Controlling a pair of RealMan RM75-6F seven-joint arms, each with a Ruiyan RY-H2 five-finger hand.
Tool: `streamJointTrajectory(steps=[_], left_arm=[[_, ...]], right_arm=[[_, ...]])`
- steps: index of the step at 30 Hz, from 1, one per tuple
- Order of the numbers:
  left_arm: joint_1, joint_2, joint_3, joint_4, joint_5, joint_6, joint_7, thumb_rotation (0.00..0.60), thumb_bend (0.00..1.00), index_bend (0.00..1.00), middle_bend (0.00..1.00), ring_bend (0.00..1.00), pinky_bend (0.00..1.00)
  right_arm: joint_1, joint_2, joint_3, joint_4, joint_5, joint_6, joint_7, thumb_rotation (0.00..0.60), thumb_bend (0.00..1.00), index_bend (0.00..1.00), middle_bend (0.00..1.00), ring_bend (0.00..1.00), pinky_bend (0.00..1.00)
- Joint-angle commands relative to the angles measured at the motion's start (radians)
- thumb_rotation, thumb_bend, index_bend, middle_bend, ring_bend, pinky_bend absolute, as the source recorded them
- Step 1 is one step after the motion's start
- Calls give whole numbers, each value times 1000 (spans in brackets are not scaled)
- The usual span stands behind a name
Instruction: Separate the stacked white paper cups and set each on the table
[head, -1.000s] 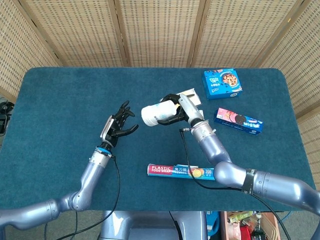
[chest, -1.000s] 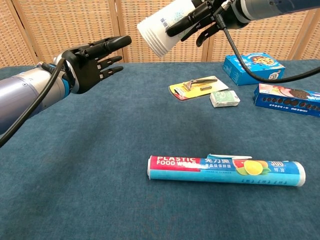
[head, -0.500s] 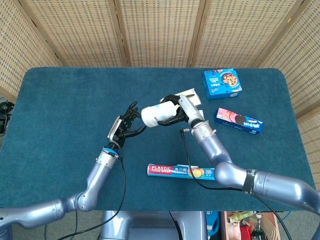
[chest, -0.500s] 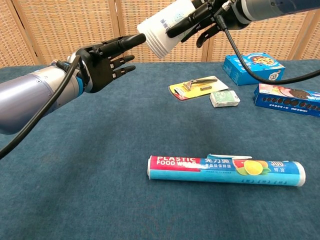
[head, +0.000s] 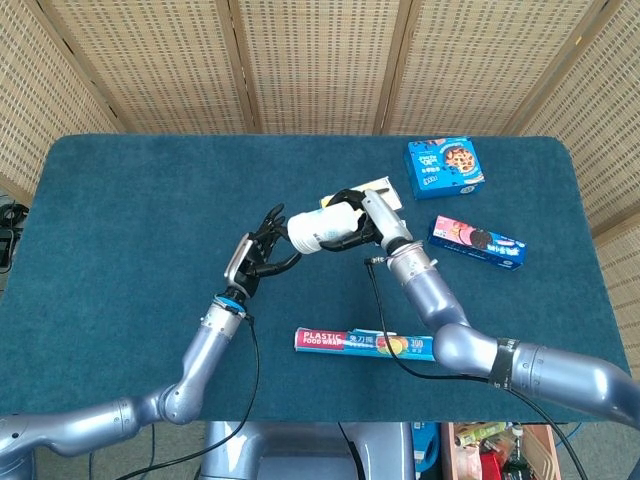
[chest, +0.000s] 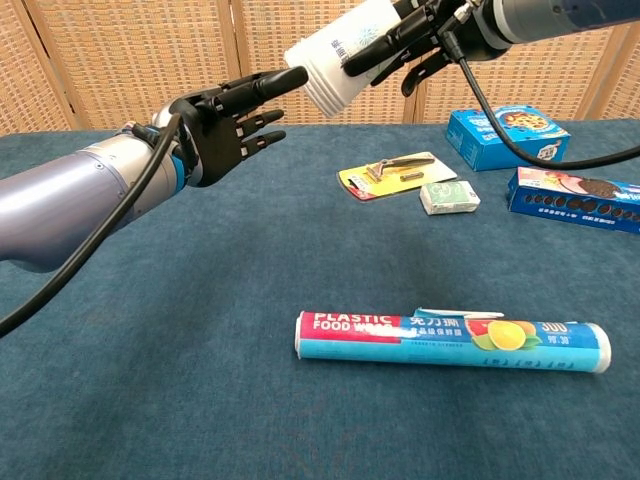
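Cups (head: 312, 227) in a white stack lie sideways up in the air over the middle of the table (head: 120, 230). Your right hand (head: 352, 222) wraps round them. At their nine o'clock, your left hand (head: 262, 250) is spread, one fingertip touching the rim.

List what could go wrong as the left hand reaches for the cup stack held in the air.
1. The right hand holds the stacked white paper cups sideways in the air; a hard tug by the left hand might pull the whole stack loose rather than one cup.
2. Thin paper may crush if the fingers squeeze the rim.
3. A dropped cup could land near the food wrap box or roll across the table.
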Motion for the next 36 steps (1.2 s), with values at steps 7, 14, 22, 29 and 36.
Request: streamJointTrajectory(steps=[7, 14, 22, 29, 36], left_arm=[[2, -11, -4, 7, 0, 10, 8, 600, 307, 551, 0, 0, 0], [-1, -29, -9, 19, -3, 14, 9, 600, 324, 552, 0, 0, 0], [-6, -47, -10, 18, 0, 11, 8, 600, 325, 551, 0, 0, 0], [-14, -74, -23, 16, 7, 34, 10, 600, 325, 556, 12, 0, 0], [-16, -89, -25, 19, 2, 37, 14, 600, 327, 591, 29, 0, 0]], right_arm=[[-3, 6, -3, -5, -6, 2, 6, 600, 238, 663, 550, 412, 658], [-2, 2, -10, -4, -6, 1, 8, 600, 239, 663, 550, 412, 659], [-1, 4, -11, -14, -8, 12, 7, 600, 239, 663, 550, 413, 658], [-2, 3, -14, -17, -7, 13, 8, 600, 239, 663, 549, 413, 658], [-5, 7, -13, -19, -8, 10, 13, 600, 239, 663, 548, 412, 658]])
